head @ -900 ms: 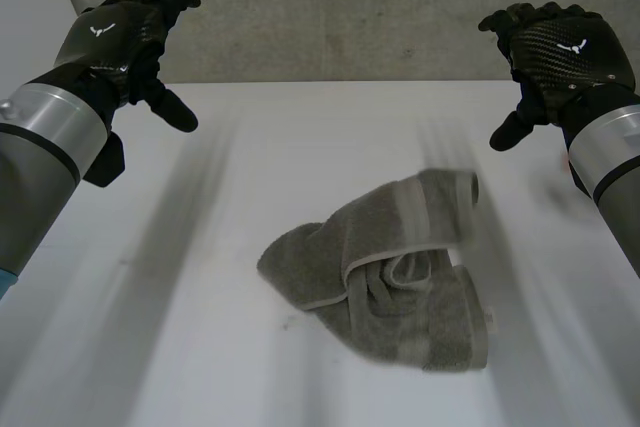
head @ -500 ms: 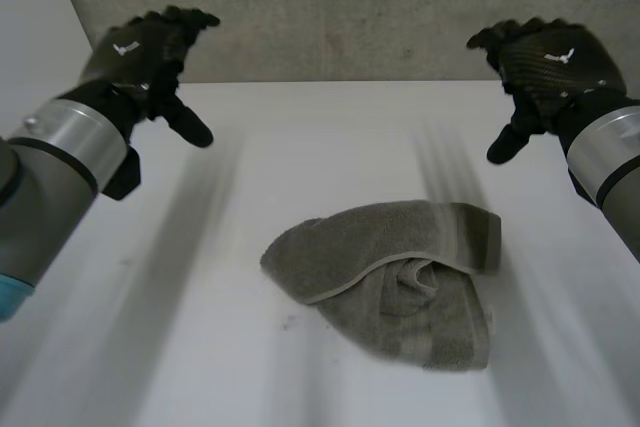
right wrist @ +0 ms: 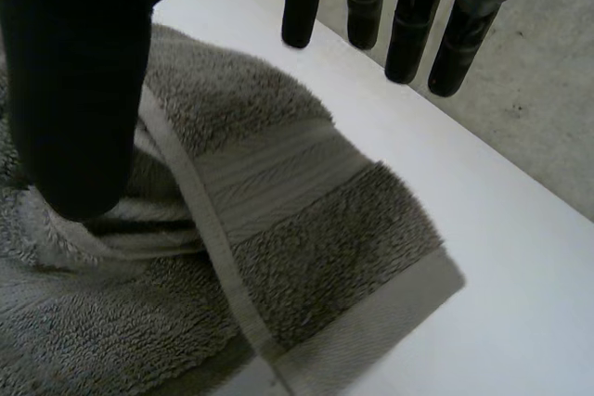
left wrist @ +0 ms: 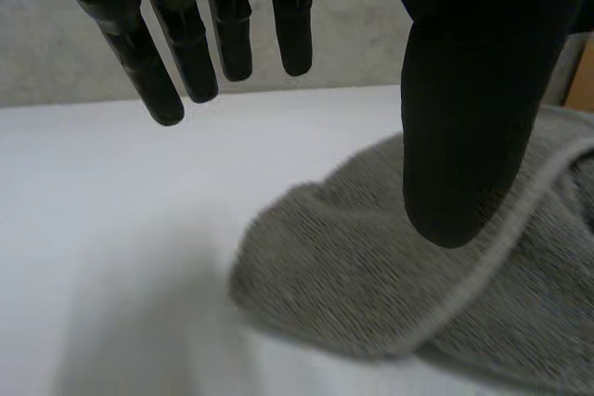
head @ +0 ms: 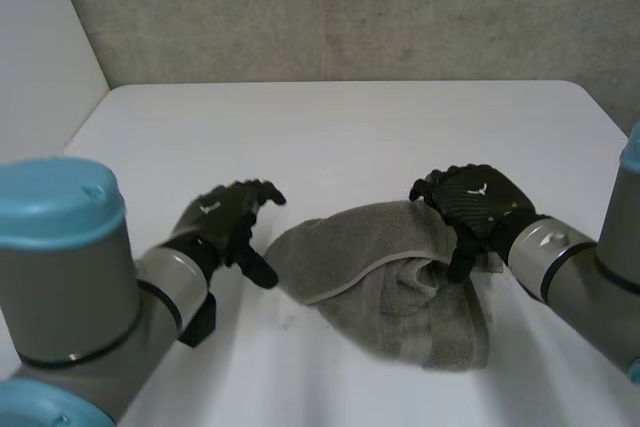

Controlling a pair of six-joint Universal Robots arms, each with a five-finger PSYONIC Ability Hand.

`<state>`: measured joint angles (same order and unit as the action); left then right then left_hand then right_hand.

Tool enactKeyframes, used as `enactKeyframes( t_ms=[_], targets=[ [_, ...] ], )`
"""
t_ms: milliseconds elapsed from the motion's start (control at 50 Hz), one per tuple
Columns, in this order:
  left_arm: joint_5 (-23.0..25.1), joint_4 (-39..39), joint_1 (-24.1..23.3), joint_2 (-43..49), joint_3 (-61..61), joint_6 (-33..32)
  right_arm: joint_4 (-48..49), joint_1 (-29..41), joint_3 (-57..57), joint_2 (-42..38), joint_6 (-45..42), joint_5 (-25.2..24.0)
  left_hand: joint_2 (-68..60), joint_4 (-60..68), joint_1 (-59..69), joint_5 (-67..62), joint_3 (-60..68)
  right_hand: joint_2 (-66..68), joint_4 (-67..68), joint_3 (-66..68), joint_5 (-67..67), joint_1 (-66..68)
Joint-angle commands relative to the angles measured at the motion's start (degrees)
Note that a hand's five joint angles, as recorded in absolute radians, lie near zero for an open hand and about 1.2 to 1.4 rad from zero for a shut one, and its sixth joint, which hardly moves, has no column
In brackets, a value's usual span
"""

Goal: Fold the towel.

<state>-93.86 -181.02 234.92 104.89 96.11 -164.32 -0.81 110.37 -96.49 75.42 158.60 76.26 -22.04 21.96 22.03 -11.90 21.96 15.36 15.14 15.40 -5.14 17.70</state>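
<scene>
Judging the step as the first grasp. Head view: crumpled grey towel heaped on the white counter, a little toward the right arm's side. The left hand is low, just beside the towel's left edge, and the right hand is over its far right corner.

Left wrist view: fingers straight and spread above bare counter, thumb over the hemmed edge, nothing held.

Right wrist view: fingers straight past the banded end, thumb above the bunched middle, nothing pinched (contact hard to tell).

To do it well, each hand should pinch one hemmed corner rather than the wad, then the hands pull apart to flatten the towel before any fold. The towel lies loose on the counter, in no container.
</scene>
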Motion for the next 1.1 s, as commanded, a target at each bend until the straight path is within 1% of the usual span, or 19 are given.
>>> enactKeyframes(
  t_ms=[20, 180, 320, 500, 560, 600, 640, 740, 780, 800, 820, 840, 860, 980, 1020, 1040, 1060, 1080, 1100],
  targets=[
    [-0.35, -4.86, -4.29, 3.64, 1.63, 0.31, 10.74, 0.02, -4.32, -0.80, 3.56, 0.12, -4.66, 4.74, 4.67, -4.80, 4.74, 16.59, 16.81, 16.56, -16.81, 14.25],
    [-0.44, -6.18, -7.46, 9.88, 0.31, 1.37, 14.00, 0.02, -4.23, -4.93, 3.64, 0.21, -3.82, 3.90, 3.83, -3.96, 3.90, 26.85, 27.07, 26.82, -27.08, 24.51],
    [-1.05, -10.30, -7.81, 14.27, -1.09, 1.55, 14.78, 0.02, -3.88, -5.55, 4.43, 0.12, -3.65, 3.73, 3.66, -3.79, 3.73, 40.28, 40.50, 40.25, -40.51, 37.94],
    [-4.66, -13.13, -7.81, 19.55, -6.45, 0.67, 15.84, 0.11, -3.70, -6.42, 5.58, -0.05, -4.32, 4.40, 4.33, -4.46, 4.40, 43.84, 44.06, 43.81, -44.07, 41.50],
    [-4.75, -13.13, -7.81, 21.22, -8.21, 0.32, 16.28, 0.11, -3.09, -7.22, 5.58, -0.05, -4.99, 5.07, 5.00, -5.13, 5.07, 49.39, 49.61, 49.36, -49.62, 47.05],
    [-4.84, -13.13, -7.81, 22.19, -9.09, -0.21, 16.46, 0.11, -2.04, -8.70, 5.58, 0.03, -5.83, 5.90, 5.84, -5.97, 5.91, 60.60, 60.82, 60.56, -60.82, 58.26],
    [-4.92, -13.13, -7.73, 23.25, -9.98, -1.18, 16.37, 0.11, -1.42, -9.41, 5.58, 0.03, -6.84, 6.92, 6.86, -6.99, 6.93, 64.60, 64.82, 64.57, -64.82, 62.26],
    [-4.75, -13.31, -7.55, 25.45, -12.17, -5.22, 16.37, 0.02, 0.68, -10.73, 5.58, -0.49, -19.63, 19.71, 19.64, -19.77, 19.71, 64.64, 64.86, 64.60, -64.86, 62.30],
    [-4.75, -14.00, -7.29, 25.97, -13.40, -7.06, 16.46, 0.02, 1.66, -10.91, 5.49, -0.58, -40.54, 40.62, 40.56, -40.69, 40.63, 64.64, 64.86, 64.60, -64.86, 62.30],
    [-4.75, -14.01, -7.29, 25.98, -13.40, -7.07, 16.46, 0.02, 3.23, -10.99, 5.58, -0.49, -40.65, 40.73, 40.67, -40.80, 40.74, 64.64, 64.86, 64.60, -64.86, 62.30],
    [-4.84, -15.05, -7.20, 25.89, -14.19, -7.59, 16.46, 0.02, 3.24, -10.99, 5.58, -0.49, -52.15, 52.22, 52.16, -52.29, 52.23, 64.64, 64.86, 64.60, -64.86, 62.30],
    [-4.84, -15.06, -7.20, 25.89, -14.19, -7.59, 16.46, 0.02, 4.98, -11.08, 5.58, -0.58, -52.26, 52.34, 52.27, -52.40, 52.34, 64.64, 64.86, 64.60, -64.86, 62.30],
    [-4.92, -16.28, -6.94, 25.54, -15.33, -8.29, 16.46, 0.02, 5.00, -11.08, 5.58, -0.58, -57.90, 57.98, 57.91, -58.05, 57.98, 64.64, 64.86, 64.60, -64.86, 62.30],
    [-4.49, -18.76, -3.42, 19.56, -25.18, -16.56, 20.41, -0.24, 15.99, -11.61, 5.67, -0.05, -57.96, 58.04, 57.97, -58.10, 58.04, 64.64, 64.86, 64.60, -64.86, 62.30],
    [-4.22, -19.02, -2.63, 18.07, -28.17, -19.28, 30.11, -0.42, 18.26, -10.12, 6.19, 0.47, -57.96, 58.04, 57.97, -58.10, 58.04, 64.64, 64.86, 64.60, -64.86, 62.30],
    [-4.05, -19.45, -1.93, 16.50, -31.74, -22.24, 30.17, -0.42, 18.27, -10.12, 6.19, 0.47, -57.96, 58.04, 57.97, -58.10, 58.04, 64.64, 64.86, 64.60, -64.86, 62.30],
    [-3.96, -20.07, -1.49, 14.83, -34.82, -24.71, 36.00, -0.33, 18.45, -8.72, 6.72, 1.52, -57.96, 58.04, 57.97, -58.10, 58.04, 64.64, 64.86, 64.60, -64.86, 62.30],
    [-3.96, -20.07, -1.49, 14.81, -34.85, -24.73, 36.06, -0.33, 18.45, -8.71, 6.72, 1.53, -57.96, 58.04, 57.97, -58.10, 58.04, 64.64, 64.86, 64.60, -64.86, 62.30],
    [-3.78, -20.60, -1.23, 13.07, -37.02, -26.47, 40.23, -0.33, 18.53, -6.97, 7.33, 2.66, -57.96, 58.04, 57.97, -58.10, 58.04, 64.64, 64.86, 64.60, -64.86, 62.30]
  ],
)
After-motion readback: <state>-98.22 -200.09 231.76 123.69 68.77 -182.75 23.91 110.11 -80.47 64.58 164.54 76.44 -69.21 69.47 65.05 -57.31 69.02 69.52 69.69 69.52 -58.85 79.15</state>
